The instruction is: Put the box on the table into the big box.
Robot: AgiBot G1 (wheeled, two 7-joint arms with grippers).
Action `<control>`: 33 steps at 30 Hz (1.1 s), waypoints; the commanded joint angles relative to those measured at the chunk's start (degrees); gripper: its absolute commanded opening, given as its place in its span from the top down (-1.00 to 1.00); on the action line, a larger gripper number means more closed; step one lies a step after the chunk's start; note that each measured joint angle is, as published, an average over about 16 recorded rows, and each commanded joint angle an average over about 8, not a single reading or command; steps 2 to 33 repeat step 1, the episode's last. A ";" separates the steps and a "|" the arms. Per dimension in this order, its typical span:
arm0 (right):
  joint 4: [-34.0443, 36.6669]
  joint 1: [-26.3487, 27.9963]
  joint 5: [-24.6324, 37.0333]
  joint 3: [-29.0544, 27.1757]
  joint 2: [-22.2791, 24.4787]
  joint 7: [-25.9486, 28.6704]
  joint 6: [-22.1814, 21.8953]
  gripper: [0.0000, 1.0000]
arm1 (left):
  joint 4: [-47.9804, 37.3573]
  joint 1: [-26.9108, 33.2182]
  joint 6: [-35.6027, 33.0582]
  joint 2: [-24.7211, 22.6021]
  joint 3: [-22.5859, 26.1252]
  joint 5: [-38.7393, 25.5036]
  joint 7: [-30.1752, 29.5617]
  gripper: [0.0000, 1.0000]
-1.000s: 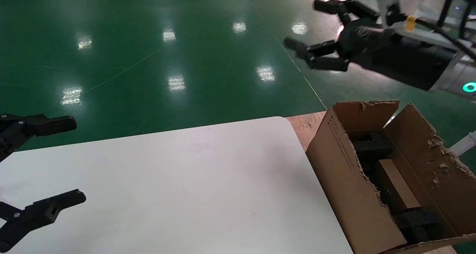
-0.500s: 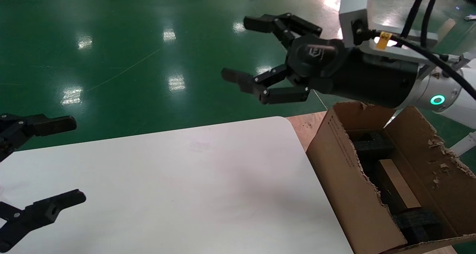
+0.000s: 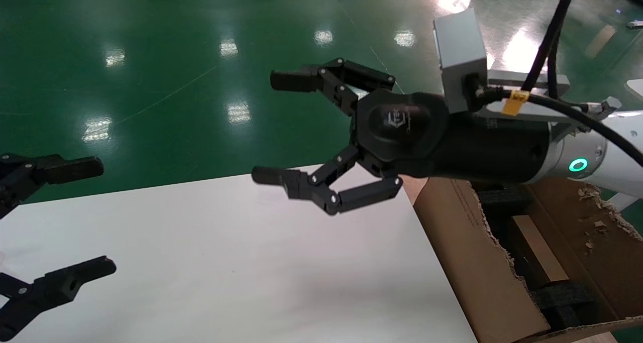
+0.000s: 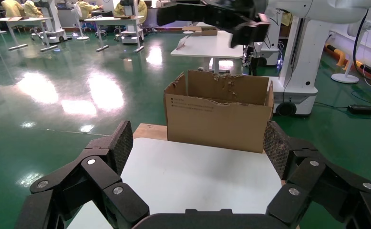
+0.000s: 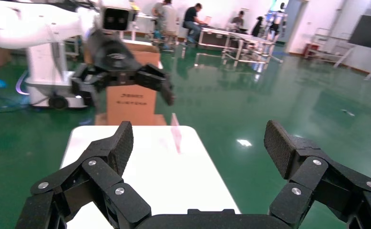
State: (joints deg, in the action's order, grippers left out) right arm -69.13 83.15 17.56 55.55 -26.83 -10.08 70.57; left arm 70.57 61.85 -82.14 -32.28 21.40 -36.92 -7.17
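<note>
The white table point(image 3: 226, 262) has nothing on it. The big box point(image 3: 477, 262), a torn brown carton, stands off the table's right end. A small brown box point(image 3: 540, 252) lies inside it between black foam blocks point(image 3: 562, 298). My right gripper point(image 3: 266, 127) is open and empty, held in the air over the table's far right corner. My left gripper point(image 3: 103, 216) is open and empty at the table's left end. The left wrist view shows its open gripper point(image 4: 198, 148), the table point(image 4: 198, 176) and the big box point(image 4: 217, 119). The right wrist view shows its open gripper point(image 5: 198, 143) above the table point(image 5: 140, 171).
The big box stands on a wooden platform point(image 4: 150, 131) beside the table. The floor is green all round. In the right wrist view another brown carton point(image 5: 131, 102) stands beyond the table's left end, behind my left gripper point(image 5: 121, 78). Other tables and people are far off.
My right arm has swung left and slightly up from above the big box to over the table's far right corner, staying open. The left arm has not moved.
</note>
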 commanded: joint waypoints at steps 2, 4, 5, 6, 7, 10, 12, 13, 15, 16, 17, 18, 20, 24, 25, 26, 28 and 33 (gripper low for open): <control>-0.72 -3.51 3.95 -6.43 -1.33 3.39 2.46 -1.00 | 0.00 0.00 0.00 0.00 0.00 0.00 0.00 -1.00; -0.72 -3.51 3.95 -6.43 -1.33 3.39 2.46 -1.00 | 0.00 0.00 0.00 0.00 0.00 0.00 0.00 -1.00; -0.72 -3.51 3.95 -6.43 -1.33 3.39 2.46 -1.00 | 0.00 0.00 0.00 0.00 0.00 0.00 0.00 -1.00; -0.72 -3.51 3.95 -6.43 -1.33 3.39 2.46 -1.00 | 0.00 0.00 0.00 0.00 0.00 0.00 0.00 -1.00; -0.72 -3.51 3.95 -6.43 -1.33 3.39 2.46 -1.00 | 0.00 0.00 0.00 0.00 0.00 0.00 0.00 -1.00; -0.72 -3.51 3.95 -6.43 -1.33 3.39 2.46 -1.00 | 0.00 0.00 0.00 0.00 0.00 0.00 0.00 -1.00; -0.72 -3.51 3.95 -6.43 -1.33 3.39 2.46 -1.00 | 0.00 0.00 0.00 0.00 0.00 0.00 0.00 -1.00; -0.72 -3.51 3.95 -6.43 -1.33 3.39 2.46 -1.00 | 0.00 0.00 0.00 0.00 0.00 0.00 0.00 -1.00; -0.72 -3.51 3.95 -6.43 -1.33 3.39 2.46 -1.00 | 0.00 0.00 0.00 0.00 0.00 0.00 0.00 -1.00; -0.72 -3.51 3.95 -6.43 -1.33 3.39 2.46 -1.00 | 0.00 0.00 0.00 0.00 0.00 0.00 0.00 -1.00; -0.72 -3.51 3.95 -6.43 -1.33 3.39 2.46 -1.00 | 0.00 0.00 0.00 0.00 0.00 0.00 0.00 -1.00; -0.72 -3.51 3.95 -6.43 -1.33 3.39 2.46 -1.00 | 0.00 0.00 0.00 0.00 0.00 0.00 0.00 -1.00; -0.72 -3.51 3.95 -6.43 -1.33 3.39 2.46 -1.00 | 0.00 0.00 0.00 0.00 0.00 0.00 0.00 -1.00; -0.72 -3.51 3.95 -6.43 -1.33 3.39 2.46 -1.00 | 0.00 0.00 0.00 0.00 0.00 0.00 0.00 -1.00; -0.72 -3.51 3.95 -6.43 -1.33 3.39 2.46 -1.00 | 0.00 0.00 0.00 0.00 0.00 0.00 0.00 -1.00; -0.72 -3.51 3.95 -6.43 -1.33 3.39 2.46 -1.00 | 0.00 0.00 0.00 0.00 0.00 0.00 0.00 -1.00; -0.72 -3.51 3.95 -6.43 -1.33 3.39 2.46 -1.00 | 0.00 0.00 0.00 0.00 0.00 0.00 0.00 -1.00; -0.72 -3.51 3.95 -6.43 -1.33 3.39 2.46 -1.00 | 0.00 0.00 0.00 0.00 0.00 0.00 0.00 -1.00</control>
